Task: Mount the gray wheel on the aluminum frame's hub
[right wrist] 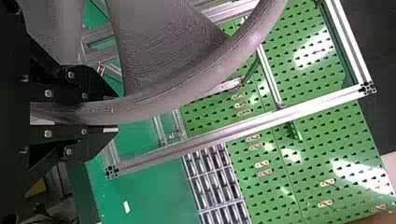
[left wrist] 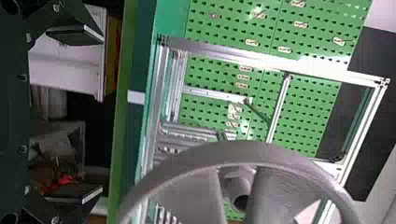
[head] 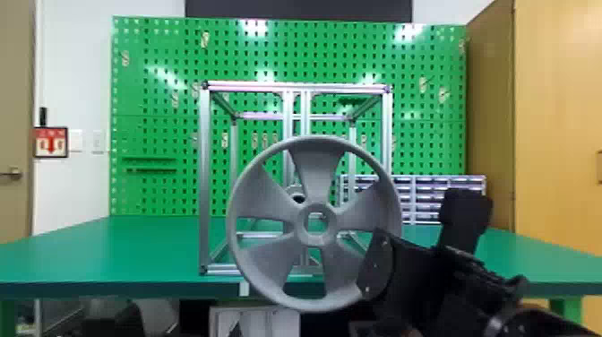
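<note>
One gray, five-spoked wheel (head: 316, 179) is pinched at its rim by the black right gripper (right wrist: 111, 114), before the silver aluminum frame (head: 204, 179). Alignment with the gray cylindrical hub (left wrist: 236, 183) is advised before pushing. The black left gripper (left wrist: 101, 115) is spread.

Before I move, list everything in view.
gray wheel: one, gray, before the frame
aluminum frame: one, silver, on the worktable
hub: one, gray, on the frame
worktable: one, green, under the frame
pegboard: one, green, behind the frame
hooks: several, pale, on the pegboard
drawer organizer: one, gray, worktable's right side
wooden cabinet: one, tan, far right
sign: one, red and white, left wall
door: one, brownish, far left
panel: one, black, above the pegboard
right gripper: one, black, shut on the wheel's rim
left gripper: one, black, open, in left wrist view
</note>
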Motion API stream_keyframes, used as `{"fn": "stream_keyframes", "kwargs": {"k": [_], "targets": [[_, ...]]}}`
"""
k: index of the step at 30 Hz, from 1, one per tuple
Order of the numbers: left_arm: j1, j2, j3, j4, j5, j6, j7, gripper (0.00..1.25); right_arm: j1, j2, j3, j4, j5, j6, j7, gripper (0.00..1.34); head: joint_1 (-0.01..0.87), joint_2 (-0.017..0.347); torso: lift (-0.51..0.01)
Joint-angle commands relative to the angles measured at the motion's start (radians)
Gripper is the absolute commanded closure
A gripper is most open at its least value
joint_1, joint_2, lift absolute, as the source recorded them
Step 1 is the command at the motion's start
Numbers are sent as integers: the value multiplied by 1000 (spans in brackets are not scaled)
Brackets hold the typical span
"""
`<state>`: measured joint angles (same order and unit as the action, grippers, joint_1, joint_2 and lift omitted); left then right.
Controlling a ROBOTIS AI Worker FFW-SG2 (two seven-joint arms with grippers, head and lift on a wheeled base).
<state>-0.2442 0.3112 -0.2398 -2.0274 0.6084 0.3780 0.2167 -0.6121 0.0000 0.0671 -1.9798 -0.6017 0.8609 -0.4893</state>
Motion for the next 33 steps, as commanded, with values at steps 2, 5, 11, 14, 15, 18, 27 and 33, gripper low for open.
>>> {"fn": "stream_keyframes", "kwargs": {"k": [2,5,11,14,15,18,27,33], "targets": [[-32,-1,-7,0,106,1,9,167,-2,1,8,10,3,-8,0,1128,-5,6,-499],[-50,-1,-16,0,148,-1,20,168,-2,1,14,15,5,-13,0,1128,-5,6,-499],[-90,-10,-32,0,185,-21,35,191,-2,1,20,24,5,-17,0,1128,-5,6,-499],[-107,-15,-38,0,194,-37,36,205,-3,1,23,26,10,-17,0,1128,-5,6,-499],[-113,-17,-39,0,197,-50,38,206,-3,1,25,27,10,-17,0,1128,-5,6,-499],[-127,-24,-38,4,202,-77,61,206,-3,1,28,29,10,-19,0,1128,-5,6,-499],[-176,-50,-39,79,194,-159,64,216,-2,1,39,30,8,-23,0,1128,-5,6,-499],[-205,-60,-49,110,180,-191,64,240,0,1,43,30,7,-26,0,1128,-5,6,-499]]}}
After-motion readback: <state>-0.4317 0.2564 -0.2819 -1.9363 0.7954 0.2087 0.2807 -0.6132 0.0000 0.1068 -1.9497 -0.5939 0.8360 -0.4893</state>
